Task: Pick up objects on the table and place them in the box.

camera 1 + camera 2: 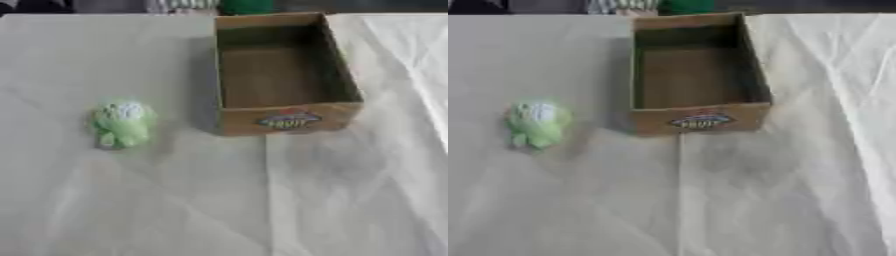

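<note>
Hands: neither one shows up in either eye view, so no way to tell if the fingers are apart, together or clamped on anything.
Blurry bits: the label (290, 119) on the box's near wall is a red and blue oval, but the lettering can be read as "FRUIT".
Far edge: a green shape (246, 6) and some dark stuff get cut off by the top of the view, can't make out what they are.
Toy: small light green object (121, 123), lumpy, with a whitish patch on its far side; details are too soft to name it.
Toy spot: lying on the table's white cloth (262, 200), left of the box and apart from it.
Box: brown cardboard box (332, 72), open top, nothing visible inside, sitting far of centre.
</note>
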`<control>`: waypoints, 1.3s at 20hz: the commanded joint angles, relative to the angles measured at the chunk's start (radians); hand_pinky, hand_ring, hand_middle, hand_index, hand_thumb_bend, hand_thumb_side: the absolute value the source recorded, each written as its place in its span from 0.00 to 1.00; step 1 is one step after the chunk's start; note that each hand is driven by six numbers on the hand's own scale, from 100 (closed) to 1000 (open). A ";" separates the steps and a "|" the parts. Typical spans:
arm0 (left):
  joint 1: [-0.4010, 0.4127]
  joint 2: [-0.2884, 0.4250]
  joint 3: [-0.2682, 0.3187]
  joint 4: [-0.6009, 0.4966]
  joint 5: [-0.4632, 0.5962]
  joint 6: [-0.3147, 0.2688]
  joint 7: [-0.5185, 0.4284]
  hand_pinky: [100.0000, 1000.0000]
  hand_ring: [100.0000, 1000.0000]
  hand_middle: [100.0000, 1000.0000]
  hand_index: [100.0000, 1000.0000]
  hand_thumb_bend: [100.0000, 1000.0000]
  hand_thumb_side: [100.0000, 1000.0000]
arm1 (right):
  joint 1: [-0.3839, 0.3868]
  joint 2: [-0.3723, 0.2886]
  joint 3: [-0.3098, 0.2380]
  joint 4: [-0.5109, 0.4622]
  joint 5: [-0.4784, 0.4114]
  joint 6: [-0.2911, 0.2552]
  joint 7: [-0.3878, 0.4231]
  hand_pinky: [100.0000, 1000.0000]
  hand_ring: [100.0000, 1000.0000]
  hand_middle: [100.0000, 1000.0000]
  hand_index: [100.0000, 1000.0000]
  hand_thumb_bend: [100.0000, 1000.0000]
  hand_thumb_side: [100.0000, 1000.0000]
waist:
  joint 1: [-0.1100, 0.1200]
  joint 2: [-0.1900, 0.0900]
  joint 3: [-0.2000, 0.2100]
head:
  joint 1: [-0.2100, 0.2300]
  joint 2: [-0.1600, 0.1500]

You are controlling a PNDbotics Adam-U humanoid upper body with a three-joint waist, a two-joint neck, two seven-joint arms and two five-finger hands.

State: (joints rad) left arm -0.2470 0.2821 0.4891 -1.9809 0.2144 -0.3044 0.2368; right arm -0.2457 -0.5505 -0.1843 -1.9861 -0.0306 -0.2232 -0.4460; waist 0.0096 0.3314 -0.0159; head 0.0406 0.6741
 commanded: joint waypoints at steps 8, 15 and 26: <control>-0.009 0.042 0.002 -0.019 -0.072 -0.004 0.034 0.68 0.55 0.50 0.71 0.00 0.59 | -0.008 -0.026 -0.012 -0.014 0.000 -0.003 -0.004 0.84 0.71 0.74 0.88 0.00 0.45 | -0.003 -0.030 0.007 | -0.007 0.021; -0.055 0.164 -0.007 -0.019 -0.392 0.045 0.127 0.63 0.58 0.52 0.75 0.05 0.64 | 0.000 -0.033 -0.012 -0.014 -0.003 -0.003 -0.005 0.84 0.71 0.74 0.87 0.00 0.45 | -0.003 -0.048 0.020 | -0.016 0.015; -0.198 0.457 -0.135 0.146 -0.850 0.183 0.197 0.58 0.65 0.61 0.83 0.35 0.68 | -0.002 -0.053 -0.013 -0.014 -0.012 -0.015 -0.013 0.84 0.71 0.74 0.87 0.00 0.45 | -0.005 -0.068 0.020 | -0.035 0.031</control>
State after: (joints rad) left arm -0.4304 0.6717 0.3615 -1.8536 -0.6023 -0.1225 0.4490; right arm -0.2380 -0.5678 -0.1851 -1.9861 -0.0378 -0.2345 -0.4555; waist 0.0039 0.2831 0.0054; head 0.0117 0.6956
